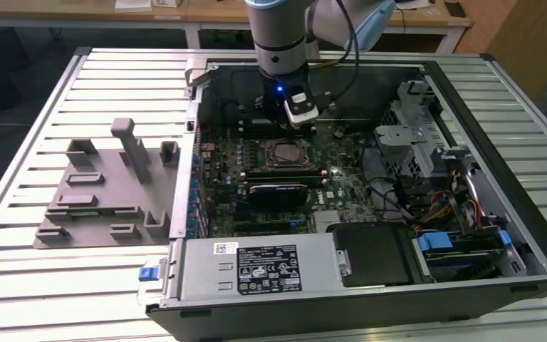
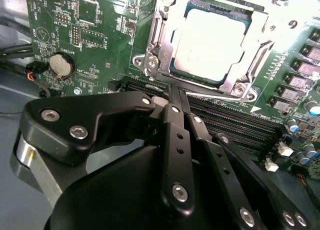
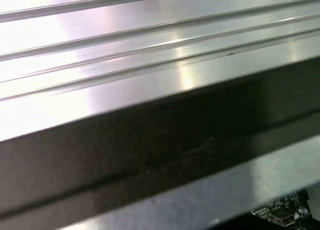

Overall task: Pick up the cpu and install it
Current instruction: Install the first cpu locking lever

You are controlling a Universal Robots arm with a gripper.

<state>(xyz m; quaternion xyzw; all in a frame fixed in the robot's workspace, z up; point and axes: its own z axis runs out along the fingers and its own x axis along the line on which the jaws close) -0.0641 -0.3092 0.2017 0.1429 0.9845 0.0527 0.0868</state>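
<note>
Cpu (image 2: 210, 40) sits in its socket; arm upright above, fingers (image 2: 175, 97) pressed together, empty.

An open computer case (image 1: 501, 107) lies on a slatted metal table (image 1: 26, 285), with a grey plastic fixture (image 1: 102, 199) (bearing upright blocks) just beside it.

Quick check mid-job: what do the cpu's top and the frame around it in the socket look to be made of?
The cpu: pale silver-white top, seemingly bare metal, satin; it glares under the light. The socket frame: shiny metal, probably plated steel, with bright highlights along its edges.
</note>
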